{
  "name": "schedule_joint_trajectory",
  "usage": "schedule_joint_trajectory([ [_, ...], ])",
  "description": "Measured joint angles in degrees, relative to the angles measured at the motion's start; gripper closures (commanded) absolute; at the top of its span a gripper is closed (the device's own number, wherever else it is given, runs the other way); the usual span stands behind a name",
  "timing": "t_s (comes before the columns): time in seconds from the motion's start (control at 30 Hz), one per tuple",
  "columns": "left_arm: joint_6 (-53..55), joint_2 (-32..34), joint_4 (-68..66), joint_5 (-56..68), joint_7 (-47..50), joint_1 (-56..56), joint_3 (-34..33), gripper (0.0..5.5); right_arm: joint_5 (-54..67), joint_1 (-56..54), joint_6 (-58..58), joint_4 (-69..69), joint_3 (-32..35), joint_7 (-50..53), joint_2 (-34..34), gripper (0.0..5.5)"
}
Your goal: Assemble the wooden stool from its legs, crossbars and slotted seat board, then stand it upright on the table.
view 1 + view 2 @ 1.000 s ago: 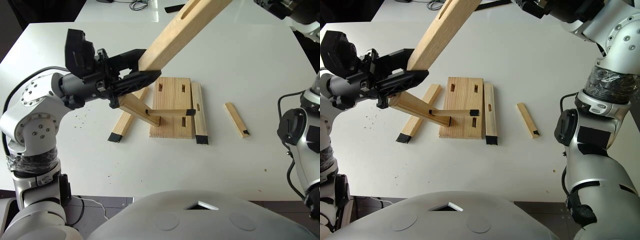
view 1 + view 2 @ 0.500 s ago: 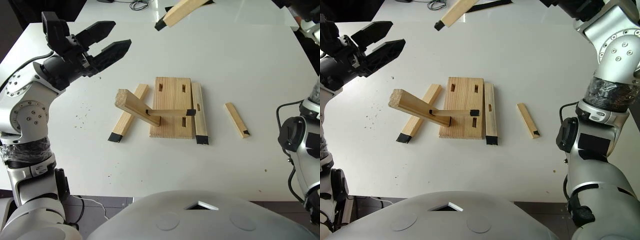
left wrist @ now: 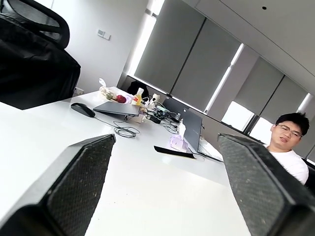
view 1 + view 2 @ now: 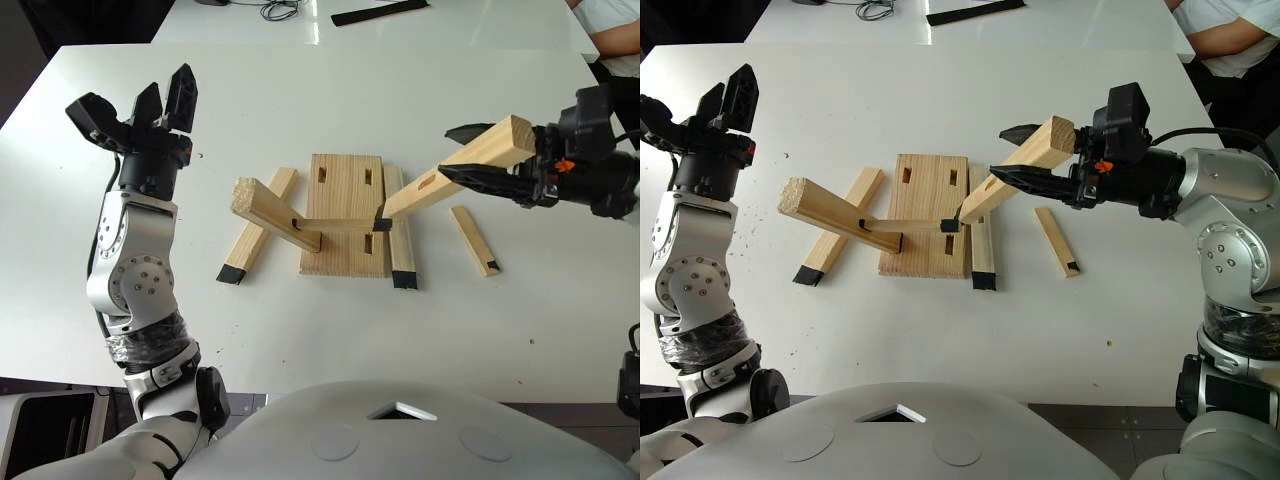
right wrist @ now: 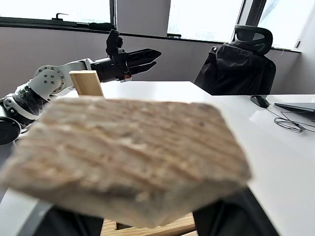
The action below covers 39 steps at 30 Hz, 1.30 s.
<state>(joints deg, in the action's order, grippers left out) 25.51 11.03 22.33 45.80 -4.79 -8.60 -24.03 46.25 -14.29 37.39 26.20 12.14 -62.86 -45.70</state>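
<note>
1. Descending from high overhead, the slotted leg [image 4: 455,172] now slants above the seat board [image 4: 345,255], which lies flat on the table. Its black-capped end meets the free end of the crossbar [image 4: 335,224] (the joint looks ready to be attempted, not yet made).
2. Right gripper [image 4: 448,151]: clamped on the slotted leg's upper half.
3. Left gripper [image 4: 135,100]: has released the slotted leg and stands raised, fingers spread wide, empty.

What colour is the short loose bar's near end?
Black; the bar shows best in right eye view.
</note>
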Motion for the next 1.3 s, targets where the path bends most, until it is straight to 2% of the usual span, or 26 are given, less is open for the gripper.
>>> schedule_joint_trajectory([
  [0.23,-0.1,-0.33,1.66,-1.28,1.09,2.25,1.15,1.66,0.25,4.22,-0.05,3.33,-1.32,-2.25,-1.47,3.48],
  [0.57,-1.21,-0.85,2.57,-2.46,-0.12,4.68,3.61,1.66,-1.78,3.42,-3.41,2.74,-4.99,0.15,1.01,3.48],
  [0.9,-1.73,-0.84,2.92,-3.36,-0.82,5.77,5.79,1.66,-5.06,3.7,-8.69,0.67,-8.09,-2.13,1.21,3.48],
  [1.3,-2.74,-3.36,8.26,-7.5,-1.11,10.28,12.96,1.66,-7.28,-1.01,-9.28,-0.07,-13.71,-2.99,-0.04,3.48],
])
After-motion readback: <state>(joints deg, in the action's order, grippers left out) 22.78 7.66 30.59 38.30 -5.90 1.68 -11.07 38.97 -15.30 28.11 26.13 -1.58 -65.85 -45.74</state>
